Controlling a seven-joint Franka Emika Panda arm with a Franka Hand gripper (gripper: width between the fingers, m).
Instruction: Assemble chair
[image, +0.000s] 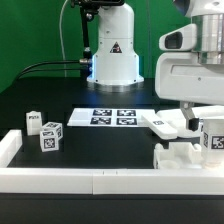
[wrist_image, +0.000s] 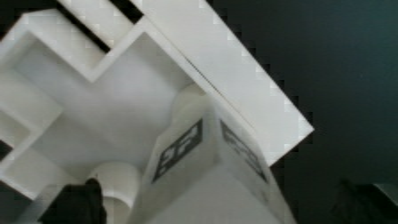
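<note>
Two small white plastic blocks with black-and-white tags sit on the dark worktop at the exterior view's left: the back block (image: 35, 122) and the front block (image: 51, 138), just beside each other. One flat white plastic panel (image: 165, 122) lies near the end of the marker board (image: 113, 117), which shows four tags. One bunch of bigger white plastic chair pieces (image: 188, 153) stands at the exterior view's right, close behind the long white front rail (image: 100, 182). One piece in the bunch shows a tag (image: 213, 138).

The white robot arm (image: 195, 55) comes down from above, right over that bunch. Its fingers (image: 190, 108) point down, close to the pieces. They are open and hold nothing.

In the wrist view a white chair piece with two tags stands at the lower middle, beside a hollow white piece.
</note>
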